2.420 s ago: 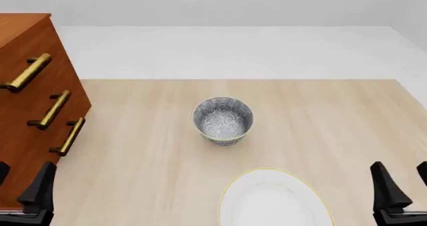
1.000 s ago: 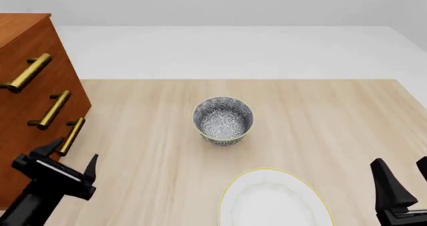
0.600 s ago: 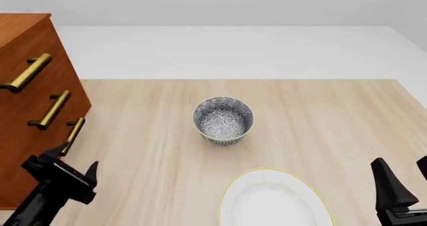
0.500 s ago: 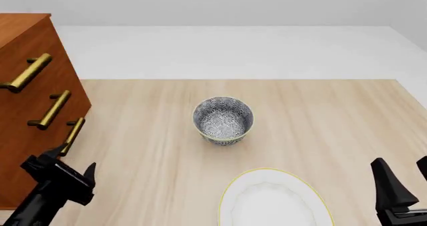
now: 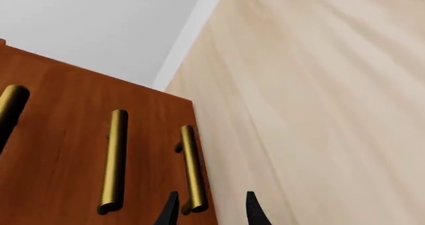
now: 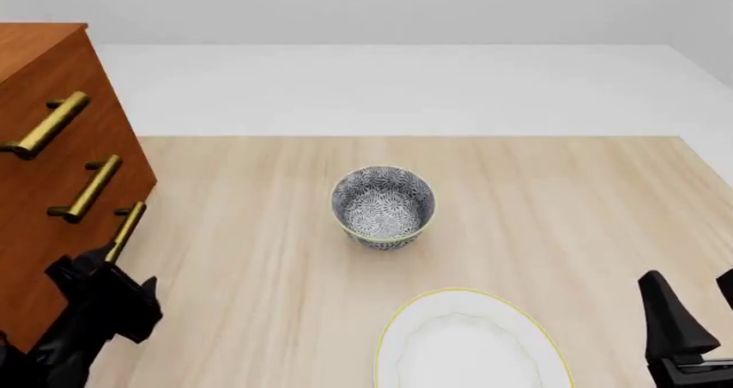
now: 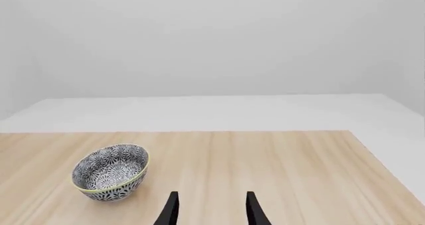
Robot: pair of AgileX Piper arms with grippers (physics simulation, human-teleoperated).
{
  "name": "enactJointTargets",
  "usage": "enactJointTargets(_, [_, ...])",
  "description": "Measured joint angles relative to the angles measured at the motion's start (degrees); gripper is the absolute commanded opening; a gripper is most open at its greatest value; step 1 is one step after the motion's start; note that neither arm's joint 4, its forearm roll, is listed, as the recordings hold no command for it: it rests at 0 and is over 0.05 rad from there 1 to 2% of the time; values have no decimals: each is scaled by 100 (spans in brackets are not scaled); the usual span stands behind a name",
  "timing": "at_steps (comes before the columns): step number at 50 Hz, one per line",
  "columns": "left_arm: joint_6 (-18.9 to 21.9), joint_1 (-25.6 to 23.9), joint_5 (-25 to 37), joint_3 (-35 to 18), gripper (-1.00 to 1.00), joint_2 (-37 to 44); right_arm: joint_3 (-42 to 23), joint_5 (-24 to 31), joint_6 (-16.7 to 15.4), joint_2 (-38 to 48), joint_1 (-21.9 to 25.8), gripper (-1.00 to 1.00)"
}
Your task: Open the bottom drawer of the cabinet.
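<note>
Now the large reddish-brown wooden cabinet (image 6: 51, 173) stands at about nine o'clock on the pale wooden table (image 6: 550, 208), its three stacked drawers each carrying a brass bar handle. Its lowest reddish-brown bottom drawer (image 6: 69, 268) sits flush with the two above it, and that drawer's brass bar handle (image 6: 124, 231) slants toward seven o'clock. The black left gripper (image 6: 106, 287) is just below the near end of that handle. In the left wrist view the left gripper (image 5: 209, 212) has its fingers spread, the end of the bottom handle (image 5: 191, 170) lying between the two tips; whether either fingertip touches the brass I cannot tell. A grey-and-white patterned bowl (image 6: 383, 205) with a thin yellow band stands near the table's middle, and a white plate with a yellow rim (image 6: 464, 341) lies at six o'clock from it. The black right gripper (image 6: 693, 324) is at five o'clock, fingers spread, well apart from both; the right wrist view shows its tips (image 7: 209, 210) parted above bare table.
</note>
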Motion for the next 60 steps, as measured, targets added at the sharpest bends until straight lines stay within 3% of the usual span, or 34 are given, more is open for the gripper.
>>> enactJointTargets(17, [365, 263, -7, -628, 100, 800, 11, -9, 25, -1, -69, 100])
enactJointTargets(38, [677, 600, -9, -914, 100, 1163, 17, -7, 37, -1, -91, 100])
enactJointTargets(47, [421, 697, -10, -922, 100, 1189, -14, 21, 37, -2, -94, 100])
enactJointTargets(56, [476, 737, -9, -942, 100, 1195, -17, 23, 38, -2, -95, 100])
enactJointTargets(57, [487, 740, -9, -943, -100, 1195, -16, 21, 39, -2, -96, 100])
enactJointTargets(60, [603, 785, -10, -993, -100, 1092, -17, 22, 41, -2, -97, 100])
